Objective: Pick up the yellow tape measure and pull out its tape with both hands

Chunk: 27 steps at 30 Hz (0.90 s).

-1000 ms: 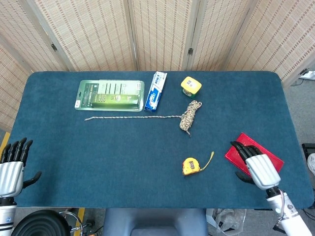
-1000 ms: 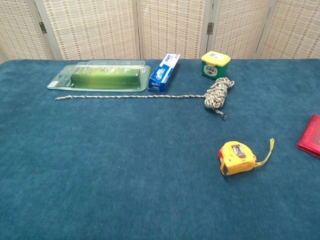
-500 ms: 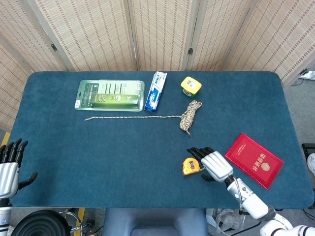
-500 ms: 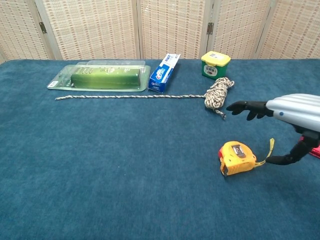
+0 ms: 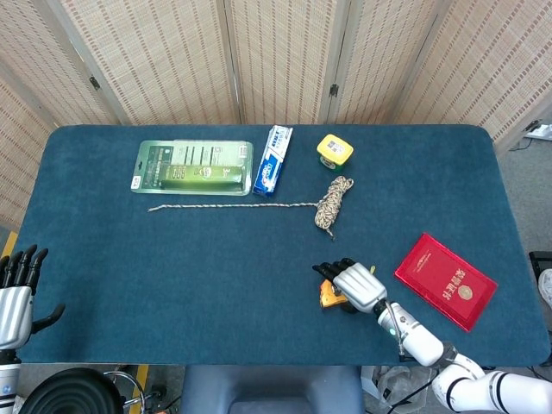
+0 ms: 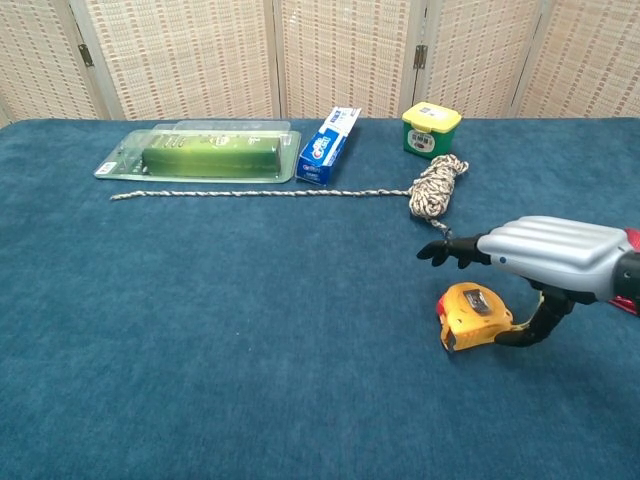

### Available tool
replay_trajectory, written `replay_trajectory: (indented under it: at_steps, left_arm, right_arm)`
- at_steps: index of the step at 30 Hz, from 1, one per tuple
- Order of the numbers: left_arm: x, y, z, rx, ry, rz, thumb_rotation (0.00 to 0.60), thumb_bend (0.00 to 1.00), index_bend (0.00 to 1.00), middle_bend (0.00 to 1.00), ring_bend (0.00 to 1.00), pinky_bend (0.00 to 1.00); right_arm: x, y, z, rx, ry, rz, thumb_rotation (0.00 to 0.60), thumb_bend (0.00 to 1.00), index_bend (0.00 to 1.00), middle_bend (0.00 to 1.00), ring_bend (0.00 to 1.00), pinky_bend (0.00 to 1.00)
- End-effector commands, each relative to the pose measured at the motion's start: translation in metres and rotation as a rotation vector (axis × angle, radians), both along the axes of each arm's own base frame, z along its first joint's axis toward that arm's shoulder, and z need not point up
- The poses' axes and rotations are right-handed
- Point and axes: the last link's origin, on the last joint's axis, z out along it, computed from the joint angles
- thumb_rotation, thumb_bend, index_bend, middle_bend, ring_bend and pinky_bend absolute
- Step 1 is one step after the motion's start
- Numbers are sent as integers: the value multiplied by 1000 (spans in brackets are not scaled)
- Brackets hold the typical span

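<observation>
Right hand [image 6: 545, 257] is down at the yellow tape measure [image 6: 472, 315], palm down, fingers stretched out flat and pointing mostly left, past the near side of the rope coil [image 6: 438, 187]. Chest view shows a clear gap between the fingers and the case top; the thumb hangs down on the near-right side of the case, close to the carry strap, and I cannot tell whether it touches. So this hand is released and holds nothing.

The tape measure sits on the bench [image 5: 129, 259] slightly left of my right palm. In the head view only its left edge shows past the hand. Its tape mouth faces near-left; its carry strap points right, toward the wrist and the red booklet [image 5: 446, 280].

Left hand [image 5: 17, 297] is far off at the near-left corner of the bench, fingers apart, empty. Right hand is much the nearer, so the pick falls to it.

Judgement: the move in hand is a slide left around the case at table height, then closing fingers over the far side of the case against the thumb. Risk: the thumb may trap the strap.
</observation>
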Motion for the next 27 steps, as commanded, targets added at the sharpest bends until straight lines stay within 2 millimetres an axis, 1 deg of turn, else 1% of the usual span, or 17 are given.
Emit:
replay_trajectory:
  at_steps: [1,7,15,24,27]
  left_arm:
    - [-1,0,0,-1,0,4,600,248,83,70,48,1]
    - [-1,0,0,1,-1,7,600,248,83,70,48,1]
    - [-2,0,-1,3,-4,11,600,248,83,70,48,1]
    - [-2,0,0,7,-4,16,600,248,83,70,48,1]
    - [-1,1,0,7,-2,12,600,248,83,71,48,1]
  right_arm:
    - [0,0,-4,4,12,14,600,269,94,190,223,206]
    - [-3,0,-11,1,35,31,600,270,134,220,229,207]
    - [-7,-2,-9,-11,50,24,600,269,164,234,245,213]
    - [-9,-4,-12,-13,59,13,600,270,279,312,288,232]
    - [-7,-5,-11,-24,57,20,600,270,361,373,329,246]
